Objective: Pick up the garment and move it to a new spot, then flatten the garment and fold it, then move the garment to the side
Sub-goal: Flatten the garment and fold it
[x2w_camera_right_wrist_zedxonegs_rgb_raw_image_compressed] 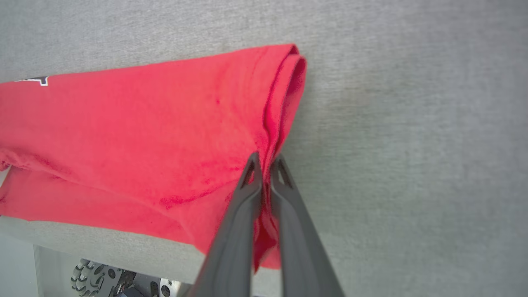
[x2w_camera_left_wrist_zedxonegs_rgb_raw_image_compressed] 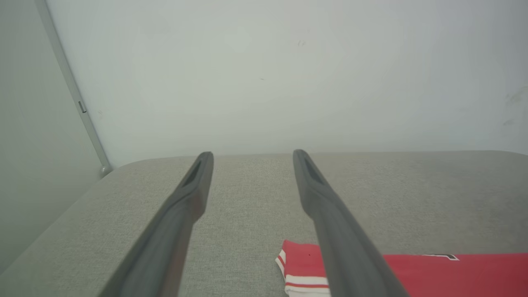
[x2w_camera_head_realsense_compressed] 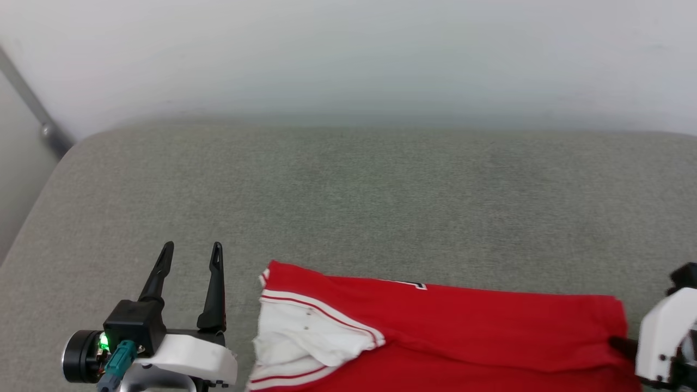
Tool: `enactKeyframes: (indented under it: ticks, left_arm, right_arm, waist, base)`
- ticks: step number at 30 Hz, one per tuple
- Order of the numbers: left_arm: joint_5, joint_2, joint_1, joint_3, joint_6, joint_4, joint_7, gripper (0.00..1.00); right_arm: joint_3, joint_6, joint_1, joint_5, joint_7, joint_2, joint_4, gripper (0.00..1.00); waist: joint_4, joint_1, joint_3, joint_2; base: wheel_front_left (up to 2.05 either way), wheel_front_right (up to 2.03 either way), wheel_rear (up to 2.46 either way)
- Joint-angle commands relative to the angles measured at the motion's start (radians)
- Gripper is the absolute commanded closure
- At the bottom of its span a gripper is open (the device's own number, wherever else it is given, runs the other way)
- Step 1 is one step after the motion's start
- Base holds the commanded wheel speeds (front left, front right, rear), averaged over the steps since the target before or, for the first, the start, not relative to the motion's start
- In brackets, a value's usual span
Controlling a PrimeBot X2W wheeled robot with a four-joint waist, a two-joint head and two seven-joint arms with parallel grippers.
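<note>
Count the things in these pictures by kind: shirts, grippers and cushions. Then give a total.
shirt: 1
grippers: 2 (left gripper open, right gripper shut on the shirt)
cushion: 1
total: 4

1. A grey woven upholstered surface [x2w_camera_head_realsense_compressed: 381, 190] spreads beneath and ahead of the left pincer [x2w_camera_head_realsense_compressed: 193, 247].
2. Past the pincer rises a plain pale wall [x2w_camera_head_realsense_compressed: 348, 54], softly and evenly lit.
3. Left of the pincer, a grey metal strip [x2w_camera_head_realsense_compressed: 27, 103] slants down the wall to the surface's rounded corner.
</note>
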Motion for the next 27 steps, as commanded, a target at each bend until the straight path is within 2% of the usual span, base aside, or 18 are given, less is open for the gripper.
enactKeyframes:
  ticks: [1, 9, 10, 12, 15, 18, 21, 23, 27]
  left_arm:
    - [0.004, 0.003, 0.014, 0.004, 0.009, -0.005, 0.002, 0.00]
    - [0.000, 0.002, 0.034, 0.005, 0.018, -0.004, -0.002, 0.00]
    - [0.000, 0.002, 0.034, 0.005, 0.018, -0.004, -0.002, 0.00]
    - [-0.005, 0.001, 0.039, 0.007, 0.022, -0.003, -0.004, 0.00]
    - [-0.008, 0.001, 0.039, 0.010, 0.024, -0.004, -0.005, 0.00]
    - [-0.014, 0.000, 0.038, 0.011, 0.022, -0.005, -0.005, 0.00]
    - [-0.015, 0.000, 0.025, 0.007, 0.017, -0.006, -0.001, 0.00]
    - [-0.013, 0.001, 0.019, 0.004, 0.015, -0.006, 0.002, 0.00]
    - [-0.011, -0.003, 0.008, -0.006, 0.010, -0.003, 0.007, 0.00]
  right_arm:
    - [-0.035, -0.001, 0.016, -0.008, 0.007, -0.016, -0.013, 1.00]
    - [-0.263, -0.001, 0.055, -0.073, 0.069, -0.028, -0.093, 1.00]
    - [-0.263, -0.001, 0.055, -0.073, 0.069, -0.028, -0.093, 1.00]
    - [-0.297, -0.001, 0.046, -0.070, 0.098, -0.003, -0.109, 1.00]
    - [-0.324, -0.001, 0.013, -0.027, 0.165, 0.067, -0.129, 1.00]
    - [-0.315, -0.001, -0.014, 0.048, 0.237, 0.154, -0.147, 1.00]
    - [-0.285, -0.001, -0.038, 0.129, 0.282, 0.213, -0.158, 1.00]
    - [-0.254, -0.001, -0.042, 0.189, 0.293, 0.239, -0.157, 1.00]
    - [-0.139, -0.001, -0.058, 0.306, 0.269, 0.252, -0.115, 1.00]
  waist:
    - [-0.021, -0.0001, -0.014, 0.0000]
    - [-0.060, -0.0001, -0.032, 0.0000]
    - [-0.060, -0.0001, -0.032, 0.0000]
    - [-0.068, -0.0001, -0.034, 0.0000]
    - [-0.076, -0.0001, -0.037, 0.0000]
    - [-0.079, -0.0001, -0.039, 0.0000]
    - [-0.073, -0.0001, -0.038, 0.0000]
    - [-0.065, -0.0001, -0.038, 0.0000]
    - [-0.034, -0.0001, -0.035, 0.0000]
  base:
    - [0.00, 0.00, 0.00]
    - [0.00, 0.00, 0.00]
    - [0.00, 0.00, 0.00]
    - [0.00, 0.00, 0.00]
    - [0.00, 0.00, 0.00]
    - [0.00, 0.00, 0.00]
    - [0.00, 0.00, 0.00]
    - [0.00, 0.00, 0.00]
    - [0.00, 0.00, 0.00]
